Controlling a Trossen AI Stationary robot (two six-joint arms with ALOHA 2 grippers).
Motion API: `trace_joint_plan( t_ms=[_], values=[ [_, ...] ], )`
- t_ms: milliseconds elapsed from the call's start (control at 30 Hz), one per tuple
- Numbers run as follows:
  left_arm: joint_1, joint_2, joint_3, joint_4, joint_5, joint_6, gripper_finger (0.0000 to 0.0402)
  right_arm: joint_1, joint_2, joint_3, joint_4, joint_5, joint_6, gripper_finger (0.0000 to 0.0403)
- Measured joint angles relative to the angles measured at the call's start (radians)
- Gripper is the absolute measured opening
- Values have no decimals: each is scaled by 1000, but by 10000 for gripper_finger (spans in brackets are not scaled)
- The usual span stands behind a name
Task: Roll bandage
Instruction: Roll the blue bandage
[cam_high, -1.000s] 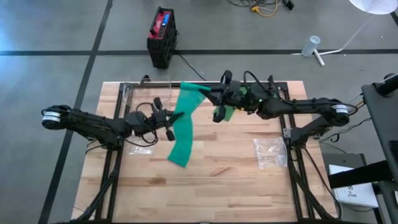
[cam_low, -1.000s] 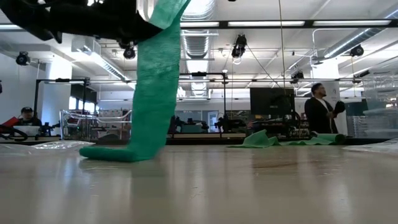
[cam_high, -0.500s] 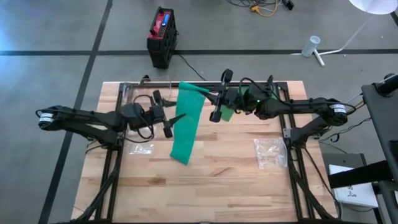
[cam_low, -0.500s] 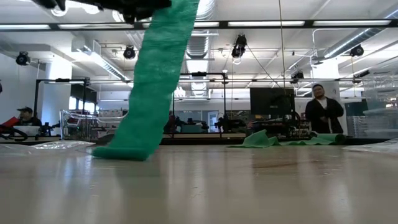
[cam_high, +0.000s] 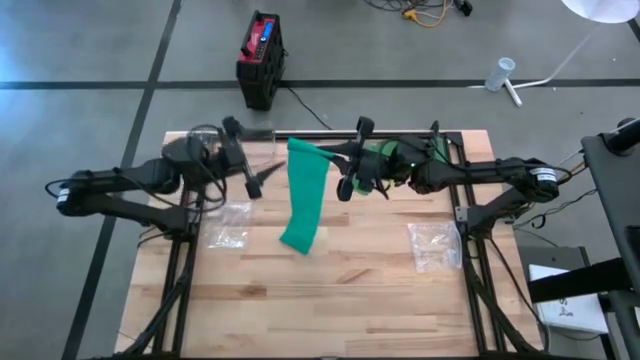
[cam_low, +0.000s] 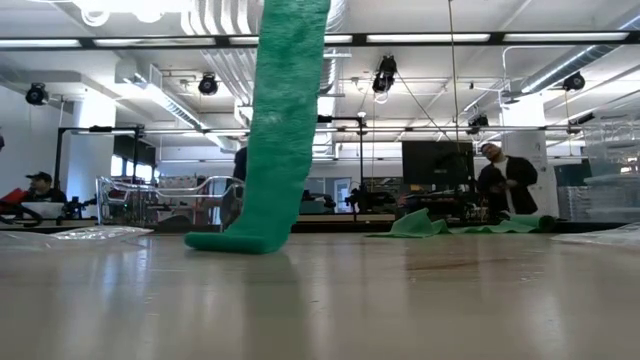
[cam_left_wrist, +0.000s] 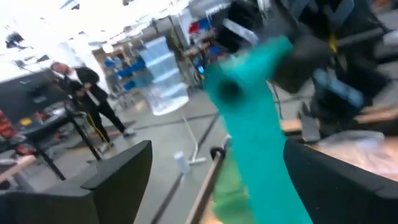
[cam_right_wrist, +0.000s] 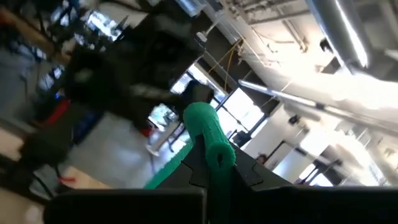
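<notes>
Bandage (cam_high: 303, 205), green crinkly strip (hanging), pinched by right tool (cam_high: 349, 178), left tool (cam_high: 243, 160) released

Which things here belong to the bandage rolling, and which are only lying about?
Job in hand:
green bandage, hanging to the table
right gripper, shut on its top end
left gripper, open, apart from it

Lying about:
two plastic bags
green cloth

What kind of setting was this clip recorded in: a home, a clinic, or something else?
Most likely a robotics lab or workshop in a large industrial hall. The low view shows exposed ceiling ducts and strip lights over benches with a monitor, and the wooden table stands on a bare concrete floor.
</notes>
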Motion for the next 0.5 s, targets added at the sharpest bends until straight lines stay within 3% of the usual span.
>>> trace_joint_plan(
  t_ms=[167,333,500],
  values=[
    [124,24,65,-16,199,-52,336,-1,0,-7,-9,0,-118,8],
    [209,97,126,-75,466,-169,326,0,0,-12,-37,0,-223,8],
    [235,180,188,-135,595,-202,326,1,0,-12,-37,0,-277,8]
  ],
)
